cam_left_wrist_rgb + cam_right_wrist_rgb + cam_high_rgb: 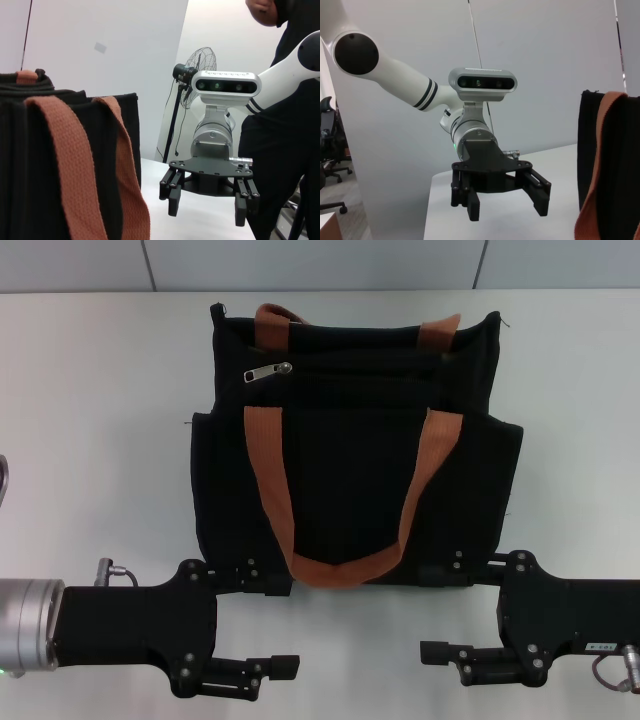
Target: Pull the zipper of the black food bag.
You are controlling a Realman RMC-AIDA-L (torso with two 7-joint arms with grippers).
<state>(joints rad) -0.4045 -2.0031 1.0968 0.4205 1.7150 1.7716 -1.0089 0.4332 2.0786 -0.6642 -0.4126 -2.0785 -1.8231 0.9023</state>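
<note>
1. Left gripper: positioned at the near edge of the black food bag, on the bag's left side, its fingers pointing inward toward the other arm. One finger lies along the bag's near edge; the other sits well nearer the robot. Fingers are spread apart and hold nothing. The right wrist view confirms the wide gap.

2. Right gripper: positioned at the near edge of the bag, on its right side, facing the left gripper across a gap. Fingers are parted and hold nothing, as the left wrist view also shows.

3. Black food bag: lies on the white table, just beyond both grippers. One orange-brown strap handle loops down the panel facing the camera, its curve reaching the bag's near edge between the two grippers.

4. Zipper: the silver pull rests on the bag's far portion, toward its left corner, well apart from both grippers. Neither gripper touches it.

5. Second handle: shows at the bag's far edge.
</note>
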